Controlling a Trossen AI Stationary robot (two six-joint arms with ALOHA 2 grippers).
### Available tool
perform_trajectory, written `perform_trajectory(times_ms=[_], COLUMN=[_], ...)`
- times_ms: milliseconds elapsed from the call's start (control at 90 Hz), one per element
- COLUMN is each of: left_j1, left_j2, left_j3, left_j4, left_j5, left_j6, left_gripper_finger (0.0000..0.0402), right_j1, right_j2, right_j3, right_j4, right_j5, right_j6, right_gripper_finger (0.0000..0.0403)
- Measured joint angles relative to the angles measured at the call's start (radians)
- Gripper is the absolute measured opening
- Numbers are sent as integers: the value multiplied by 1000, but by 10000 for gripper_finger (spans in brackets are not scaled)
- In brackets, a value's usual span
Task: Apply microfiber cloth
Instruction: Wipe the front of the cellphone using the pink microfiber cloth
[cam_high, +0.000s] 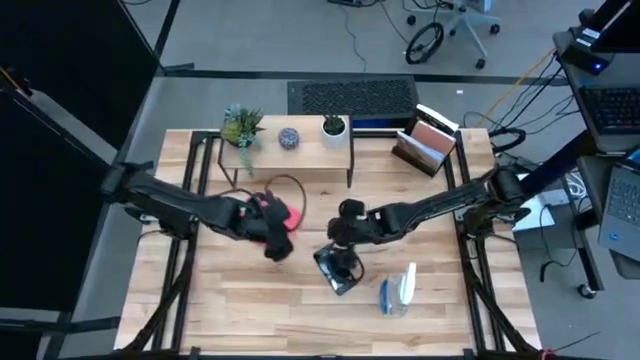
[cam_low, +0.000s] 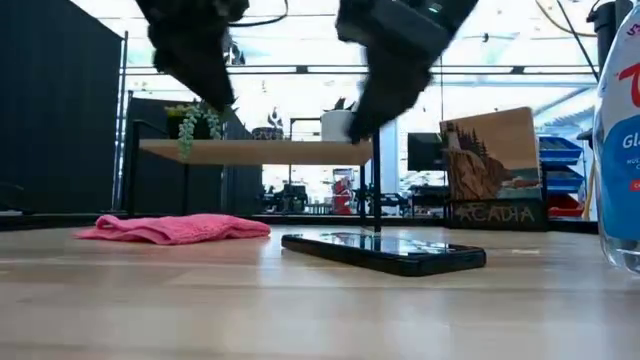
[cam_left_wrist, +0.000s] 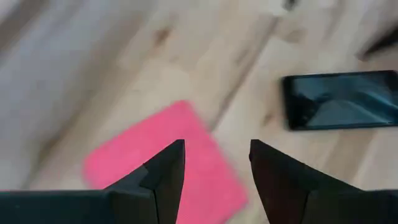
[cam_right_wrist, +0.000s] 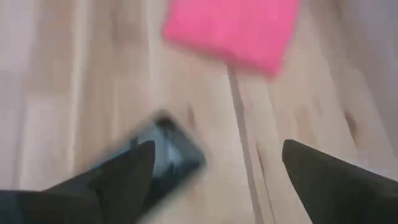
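Cloth (cam_high: 283, 214) lies flat on the bench (cam_high: 250, 300), left of centre. Smartphone (cam_high: 338, 270) sits right of it and nearer the front edge, well apart. Spray bottle (cam_high: 398, 291) stands right of the phone, near the front. Low shelf (cam_high: 290, 148) at the back carries two potted plants (cam_high: 240, 127). Left gripper (cam_high: 272, 240) hangs over the cloth's edge, right gripper (cam_high: 345, 245) over the phone's back end.

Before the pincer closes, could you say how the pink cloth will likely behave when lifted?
The cloth lies rumpled in soft folds, so it will probably droop rather than hold shape. It looks thin and likely light. Pushed, it would probably bunch on the table, not slide.
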Motion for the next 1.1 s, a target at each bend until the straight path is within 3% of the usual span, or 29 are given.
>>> perform_trajectory(times_ms=[156,400,733,889,1000,1100], left_j1=[7,7,5,5,5,5], left_j2=[-59,-84,-83,-83,-83,-83], left_j3=[-1,-1,-1,-7,-32,-55], left_j4=[-99,-133,-125,-118,-99,-90], left_j5=[-11,-21,-38,-38,-38,-39], left_j6=[-1,0,0,1,2,-1], left_gripper_finger=[164,164,164,164,164,164], right_j1=[-45,-133,-178,-179,-177,-176], right_j2=[98,307,571,627,646,648], right_j3=[5,136,331,383,389,390], right_j4=[282,496,465,372,309,278], right_j5=[-15,-14,-64,-62,-63,-63], right_j6=[-14,-31,-31,-31,-32,-34], right_gripper_finger=[336,336,336,329,289,219])
